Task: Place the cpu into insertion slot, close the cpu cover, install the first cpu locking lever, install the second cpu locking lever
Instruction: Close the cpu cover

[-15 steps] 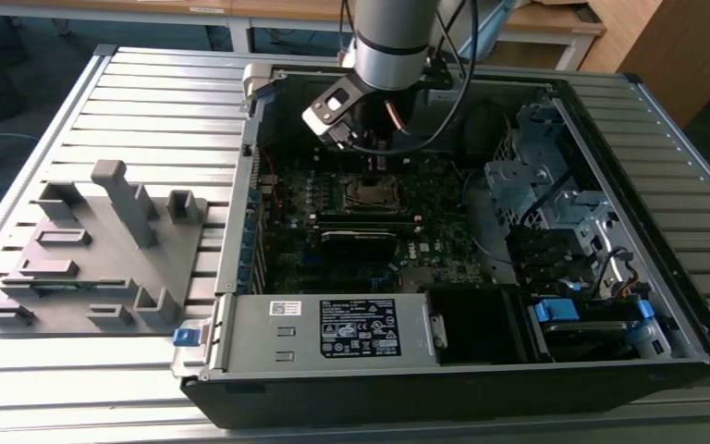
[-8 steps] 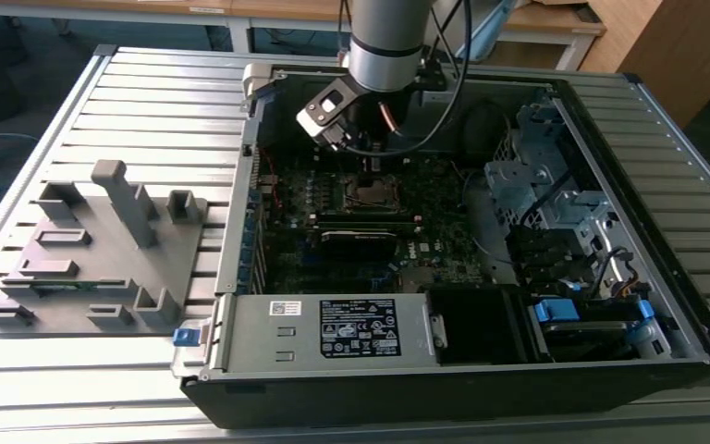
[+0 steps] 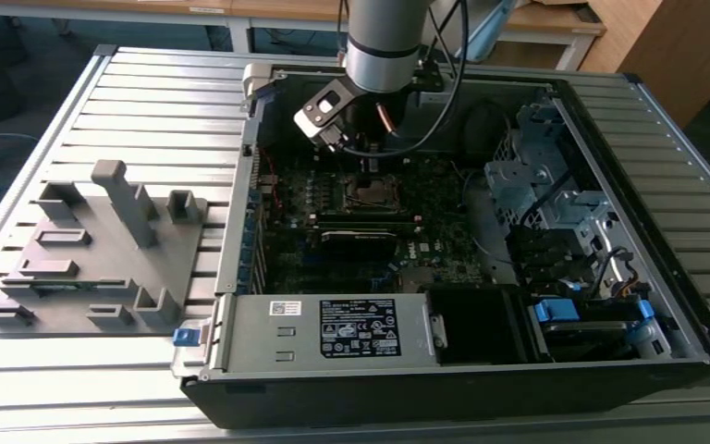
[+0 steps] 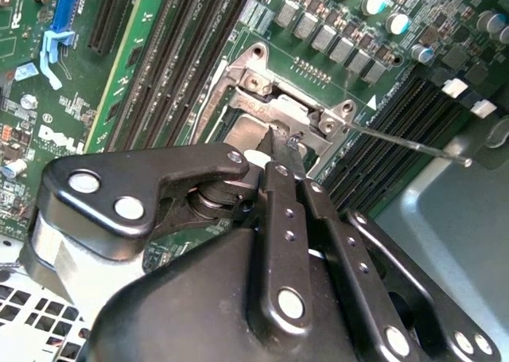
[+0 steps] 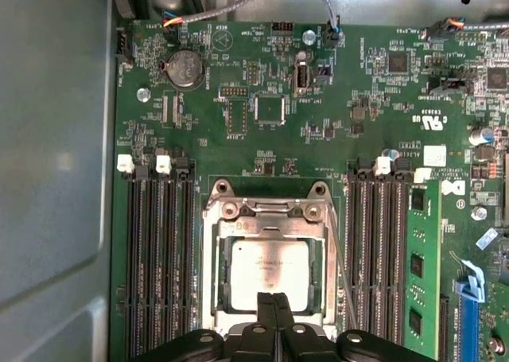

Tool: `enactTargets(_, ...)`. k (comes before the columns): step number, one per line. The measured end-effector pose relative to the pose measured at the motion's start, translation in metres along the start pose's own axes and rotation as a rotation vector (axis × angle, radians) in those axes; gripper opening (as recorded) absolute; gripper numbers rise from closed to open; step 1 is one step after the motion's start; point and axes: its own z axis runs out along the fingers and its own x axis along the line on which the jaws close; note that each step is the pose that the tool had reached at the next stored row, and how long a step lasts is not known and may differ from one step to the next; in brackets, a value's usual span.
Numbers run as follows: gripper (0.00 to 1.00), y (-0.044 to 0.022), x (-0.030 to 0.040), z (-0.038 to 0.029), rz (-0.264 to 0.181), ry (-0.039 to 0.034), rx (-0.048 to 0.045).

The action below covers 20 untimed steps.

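The black linkage gripper has its two fingers pressed together, with nothing seen between them. Its tip rests at the edge of the cpu, a flat square chip with a dull grey metal face. The chip is seated in the insertion slot, the small silver-rimmed socket just above the middle of the exterior view.

The cpu cover, a thin silver metal frame with a cut-out middle, lies down flat around the chip, so the first two steps look done.

A thin steel wire locking lever sits beside the fingers in the second wrist view. Its long axis runs from a corner of the socket out over the long black memory slots, its free end clear of the frame. It appears unlatched, though I cannot tell for certain.

The green motherboard lies flat under all this, inside an open black computer case. A grey power supply box sits at the case's near side. The silver robot arm comes down from the upper middle of the exterior view.

The case rests on a slatted aluminium table. A grey moulded fixture stands at the exterior view's left. Wooden furniture fills the upper right corner.
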Motion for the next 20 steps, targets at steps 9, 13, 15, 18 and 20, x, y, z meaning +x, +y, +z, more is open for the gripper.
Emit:
enactTargets(9,0.1,0.0007,-0.0001,0.0003,0.0,-0.0002,0.0001)
enactTargets(13,0.1,0.0021,-0.0001,0.0002,0.0,-0.0002,0.0001)
enactTargets(15,0.1,0.0022,-0.0001,0.0002,0.0,-0.0003,0.0001)
enactTargets(18,0.1,0.0022,0.0,0.0002,0.0,-0.0003,0.0001)
enactTargets(20,0.1,0.0023,0.0,0.0002,0.0,-0.0002,0.0001)
